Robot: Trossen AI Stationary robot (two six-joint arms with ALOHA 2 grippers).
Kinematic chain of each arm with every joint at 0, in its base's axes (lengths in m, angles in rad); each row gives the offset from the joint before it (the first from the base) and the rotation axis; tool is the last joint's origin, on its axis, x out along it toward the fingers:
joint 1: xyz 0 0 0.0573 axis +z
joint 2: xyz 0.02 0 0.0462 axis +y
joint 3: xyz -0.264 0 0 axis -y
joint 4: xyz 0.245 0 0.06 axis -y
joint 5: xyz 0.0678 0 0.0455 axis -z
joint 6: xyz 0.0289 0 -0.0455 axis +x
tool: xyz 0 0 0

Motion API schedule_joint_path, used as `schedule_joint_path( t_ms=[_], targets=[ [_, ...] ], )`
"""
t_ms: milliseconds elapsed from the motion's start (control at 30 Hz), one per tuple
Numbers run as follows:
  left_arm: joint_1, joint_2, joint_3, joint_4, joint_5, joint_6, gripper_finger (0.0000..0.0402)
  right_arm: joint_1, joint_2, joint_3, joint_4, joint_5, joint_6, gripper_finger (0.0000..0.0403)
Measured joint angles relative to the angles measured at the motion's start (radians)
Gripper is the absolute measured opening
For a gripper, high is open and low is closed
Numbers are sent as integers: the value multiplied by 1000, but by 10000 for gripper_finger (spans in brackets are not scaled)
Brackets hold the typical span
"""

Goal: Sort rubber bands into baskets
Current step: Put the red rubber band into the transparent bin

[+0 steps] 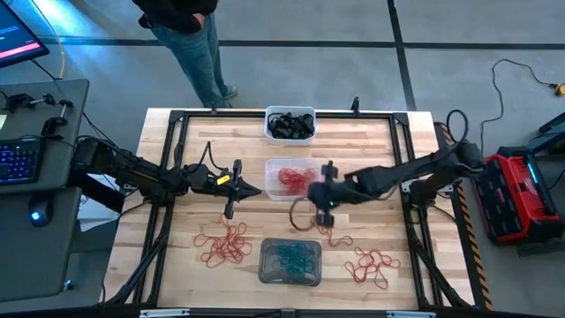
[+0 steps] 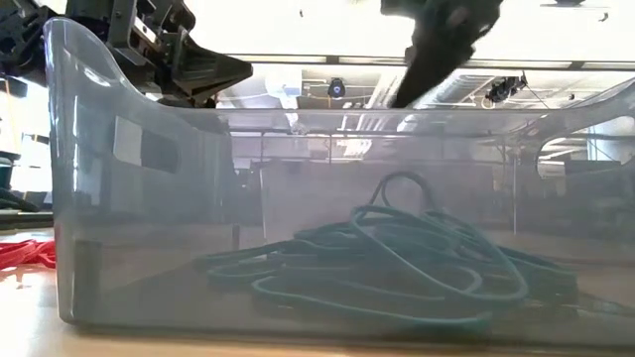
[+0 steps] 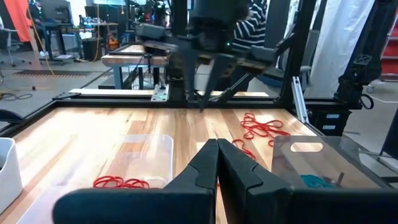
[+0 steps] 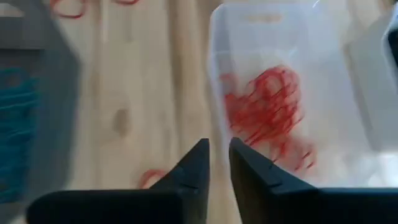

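Note:
Three baskets stand in a row down the table's middle. The white one (image 1: 290,124) at the far edge holds black rubber bands. The clear one (image 1: 291,177) holds red bands (image 4: 267,106). The grey one (image 1: 290,262) (image 2: 298,198) holds teal bands (image 2: 397,258). Loose red bands lie on the wood at near left (image 1: 225,246) and near right (image 1: 371,265). My right gripper (image 1: 316,189) (image 4: 219,155) hovers over the clear basket's near right side, slightly open, with nothing between its fingers. My left gripper (image 1: 256,189) (image 3: 217,163) is shut and empty, held level left of the clear basket.
A black frame (image 1: 177,119) runs round the table. A person (image 1: 190,35) stands beyond the far edge. A desk with a keyboard (image 1: 18,159) stands to the left and a red case (image 1: 516,190) to the right. Bare wood lies between the baskets and the band piles.

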Motion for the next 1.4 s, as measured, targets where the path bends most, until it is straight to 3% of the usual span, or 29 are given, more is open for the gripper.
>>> schedule_joint_path(
  t_ms=[133,233,467,600,733,933,1400],
  targets=[
    [0,0,0,0,1,-6,0,95,-12,-24,-69,-24,173,26],
    [0,0,0,0,1,-5,0,182,-7,-50,-84,-72,294,32],
    [0,0,0,-1,48,-5,0,339,29,-90,-83,-86,532,112],
    [-1,0,0,-1,55,3,0,357,79,-104,-92,-118,602,157],
    [-1,0,1,-2,20,20,0,354,149,-104,-81,-134,596,175],
    [-1,0,1,-3,-21,38,0,337,226,-104,-74,-132,591,162],
    [-1,0,1,-5,-21,39,0,301,300,-101,-4,-202,476,76]
  ],
)
